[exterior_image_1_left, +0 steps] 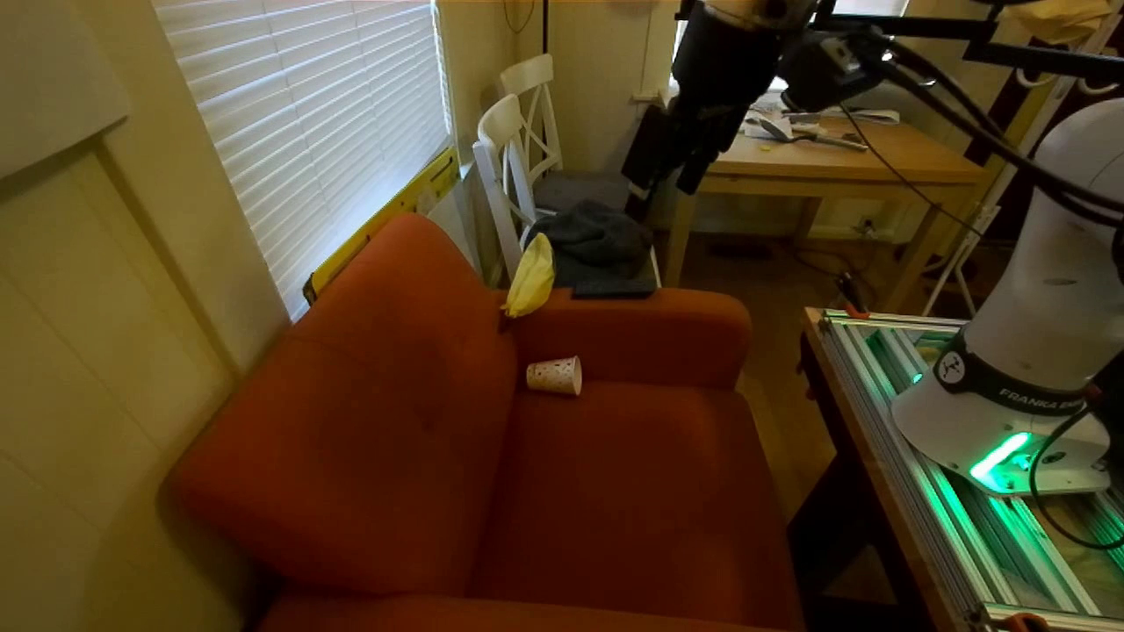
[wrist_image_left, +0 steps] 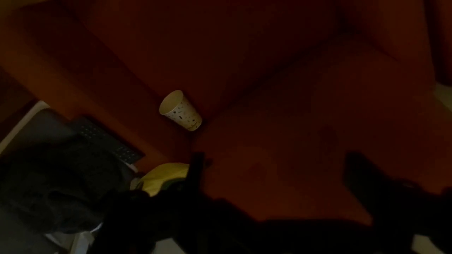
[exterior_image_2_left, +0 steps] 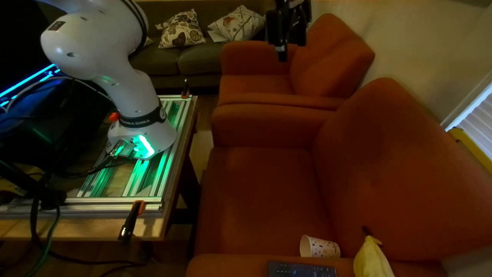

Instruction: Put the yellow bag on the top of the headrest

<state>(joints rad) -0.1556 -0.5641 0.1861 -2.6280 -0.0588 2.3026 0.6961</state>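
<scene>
The pale-yellow bag (exterior_image_1_left: 533, 276) lies limp on the rust-orange sofa's armrest, at the corner against the backrest. It also shows in an exterior view (exterior_image_2_left: 371, 259) at the bottom edge, and in the wrist view (wrist_image_left: 163, 175), partly hidden behind a finger. The headrest (exterior_image_1_left: 378, 298) is the sofa's broad padded back with a rounded top; it also shows in an exterior view (exterior_image_2_left: 392, 123). Nothing lies on its visible top. My gripper (exterior_image_1_left: 665, 182) hangs in the air above the sofa, apart from the bag. In the wrist view its fingers (wrist_image_left: 275, 160) are wide apart with nothing between them.
A speckled paper cup (exterior_image_1_left: 555, 376) lies on its side on the seat by the armrest. A dark remote (exterior_image_2_left: 301, 269) lies on the armrest. A dark cloth (exterior_image_1_left: 601, 237) lies on a white chair beside it. A second orange armchair (exterior_image_2_left: 332, 57) adjoins the sofa.
</scene>
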